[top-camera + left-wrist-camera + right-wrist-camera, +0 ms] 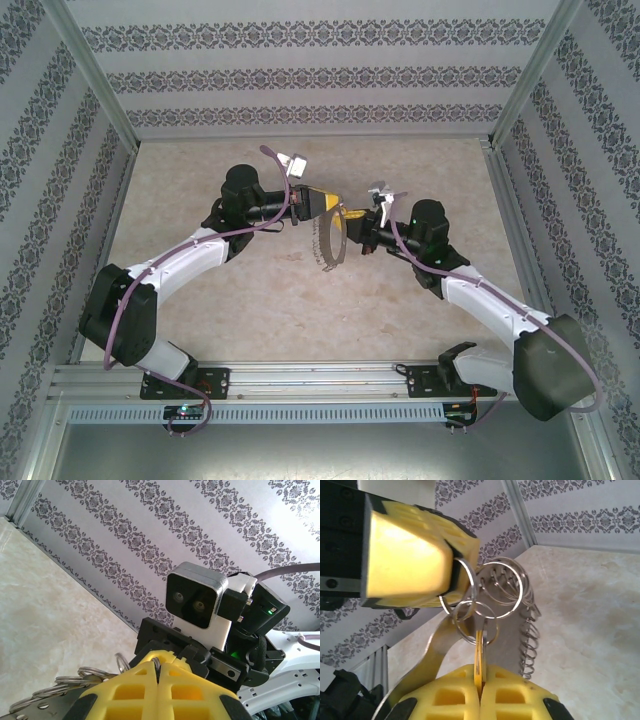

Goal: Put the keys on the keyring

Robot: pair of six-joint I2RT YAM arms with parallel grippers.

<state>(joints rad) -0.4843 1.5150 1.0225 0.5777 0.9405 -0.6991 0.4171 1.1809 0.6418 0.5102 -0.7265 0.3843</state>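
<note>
We see the grey coiled keyring hanging clear of the counter; the thin brass key stands upright beneath, its top among the small loops.

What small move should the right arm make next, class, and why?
Probably the right gripper, shut on the key, should ease it round the keyring, which the left gripper holds pinched. The key's top meets a small ring, and full threading isn't clear.

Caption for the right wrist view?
Right gripper shut on the key; left gripper pinching the keyring above the table.
</note>
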